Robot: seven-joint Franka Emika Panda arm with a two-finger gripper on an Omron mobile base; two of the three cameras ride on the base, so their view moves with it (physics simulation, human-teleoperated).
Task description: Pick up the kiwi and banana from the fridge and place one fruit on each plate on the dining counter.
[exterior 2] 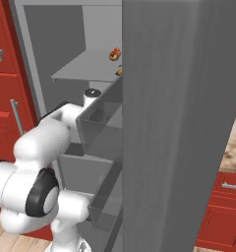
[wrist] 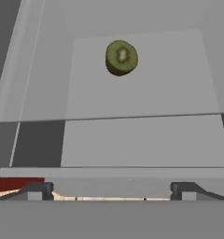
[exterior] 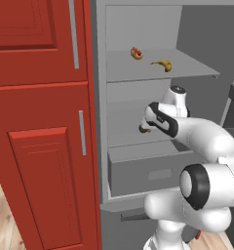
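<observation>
So the fridge (exterior: 138,146) is wide open and the arm is reaching into it at about middle-shelf height. In the hand view the end effector (wrist: 111,191) has its two dark finger tips (wrist: 37,190) spread wide apart at 6 o'clock, with nothing between them — it's not touching any fruit.

The kiwi (wrist: 121,57) sits on the grey shelf straight ahead of the hand, up around 12 o'clock in that view, well apart from the tips. It looks like a cut half, green face with a pale core turned toward the camera. In the left base view a small olive bit (exterior: 144,129) of it peeks out just at 8 o'clock of the wrist, on the middle shelf.

The banana (exterior: 162,64) lies on the upper shelf, one level above the arm, at roughly 12 o'clock from the wrist. Just beside it at its 10 o'clock is a red-and-tan food item (exterior: 136,52) — the two are near each other but not touching. From the right base view the fridge door (exterior 2: 174,123) blocks most of the inside, though the red-and-tan item and a sliver of yellow show at the shelf's edge.

Below the middle shelf there's a grey drawer (exterior: 148,171), and red cupboards (exterior: 41,122) stand at 9 o'clock of the fridge.
</observation>
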